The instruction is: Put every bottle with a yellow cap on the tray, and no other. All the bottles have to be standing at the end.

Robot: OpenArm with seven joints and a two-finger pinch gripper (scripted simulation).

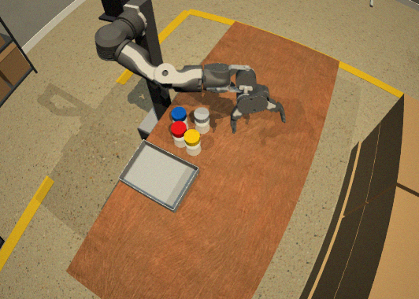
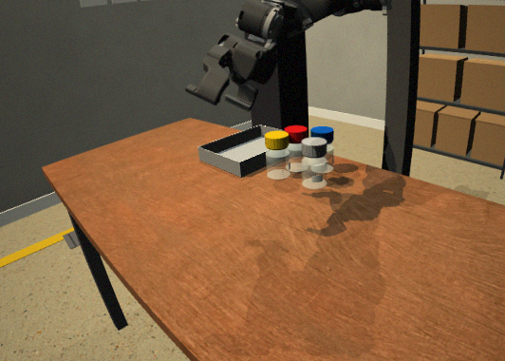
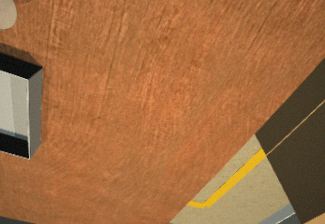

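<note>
Beside four standing bottles (image 1: 189, 130), gray tray (image 1: 130, 179) unfilled, tool (image 1: 257, 119) spread

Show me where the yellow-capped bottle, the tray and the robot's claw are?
Yellow-capped bottle (image 1: 192, 137): top view, on its yellow cap.
Tray (image 1: 135, 156): top view, on its grey rim nearest the bottles.
Gripper (image 1: 257, 119): top view, midway between its wide-open fingertips, holding nothing.

Evenly bright, soft throughout; arm shadow cast across the floor beside the table; top view bent at edges; no glare.
</note>
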